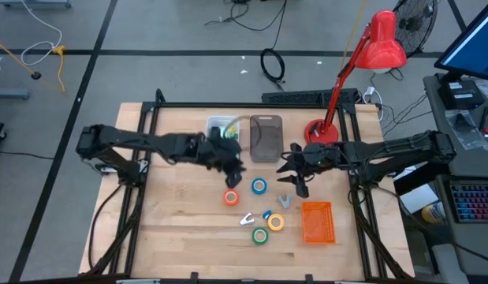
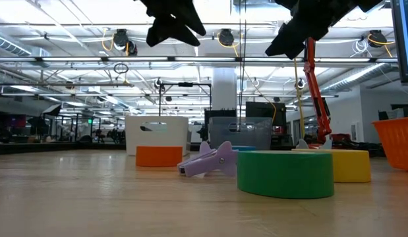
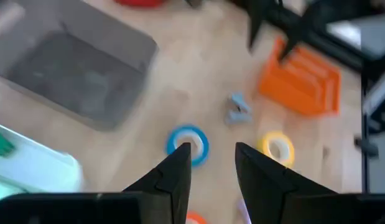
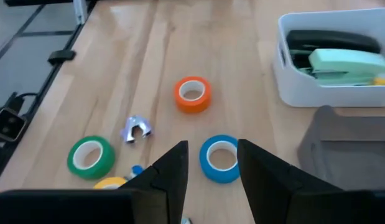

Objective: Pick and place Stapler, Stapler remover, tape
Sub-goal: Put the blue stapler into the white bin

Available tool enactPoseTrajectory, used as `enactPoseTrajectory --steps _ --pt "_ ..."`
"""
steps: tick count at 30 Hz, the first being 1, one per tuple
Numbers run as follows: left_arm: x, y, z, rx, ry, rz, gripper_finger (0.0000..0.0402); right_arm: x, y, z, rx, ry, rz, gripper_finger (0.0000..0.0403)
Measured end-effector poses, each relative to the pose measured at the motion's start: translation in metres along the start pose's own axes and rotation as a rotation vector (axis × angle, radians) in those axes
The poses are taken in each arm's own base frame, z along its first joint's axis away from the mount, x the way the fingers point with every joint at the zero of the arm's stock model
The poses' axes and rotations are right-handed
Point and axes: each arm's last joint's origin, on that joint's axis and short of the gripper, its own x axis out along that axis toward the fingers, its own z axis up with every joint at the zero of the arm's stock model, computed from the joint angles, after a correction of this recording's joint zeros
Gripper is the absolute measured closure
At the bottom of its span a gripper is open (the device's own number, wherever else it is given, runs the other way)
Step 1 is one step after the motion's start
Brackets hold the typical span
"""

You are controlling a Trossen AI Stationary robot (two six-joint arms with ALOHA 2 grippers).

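We see both arms reaching in over the middle of the tabletop (image 1: 180, 237), with the loose things lying just in front of them. The left pincer (image 1: 232, 166) hangs above the wood with its two fingers parted to a middling gap and nothing between them; the orange tape (image 1: 232, 197) lies flat almost directly below and a little nearer the front edge, so we judge it the closest thing for that arm. The right pincer (image 1: 295, 180) also stands apart at a moderate width and empty, and through its own camera the blue tape (image 4: 221, 158) sits right between and just ahead of its fingers, which makes this arm the nearer one for blue. Each roll lies on its flat face with the open centre pointing straight up, so it has no long axis to line up with; any approach from above would serve, with one finger inside the hole or both across the rim. The yellow tape (image 1: 276, 222) and green tape (image 1: 261, 235) lie nearer the front edge, close to the orange basket (image 1: 318, 222). A small pale clip-like piece (image 1: 284, 200), probably the stapler remover, lies between blue and yellow, nearer the right arm; we cannot tell which way its jaws face. The stapler (image 4: 344, 62) already rests in the white bin (image 4: 292, 81), its length along the bin.
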Motion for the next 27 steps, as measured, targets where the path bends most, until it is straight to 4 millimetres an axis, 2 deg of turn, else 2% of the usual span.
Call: enactPoseTrajectory --steps 8,13,18,22,27 --pt "0.001 -0.042 -0.028 0.063 0.051 -0.058 0.0275 0.0 0.003 0.0 -0.077 0.006 0.12 0.0273" --pt "0.0 -0.057 -0.034 0.102 -0.023 -0.023 0.0275 0.008 0.011 -0.004 -0.122 0.039 0.158 0.0273" --pt "0.002 -0.056 -0.038 0.105 -0.052 -0.009 0.0275 0.028 0.022 -0.009 -0.156 0.074 0.208 0.0273" --pt "0.013 -0.046 -0.055 0.071 -0.09 -0.098 0.0275 0.042 0.029 -0.012 -0.163 0.102 0.223 0.0273" --pt "0.016 -0.03 -0.084 0.031 -0.197 -0.264 0.0275 0.058 0.037 -0.011 -0.166 0.14 0.24 0.0273"
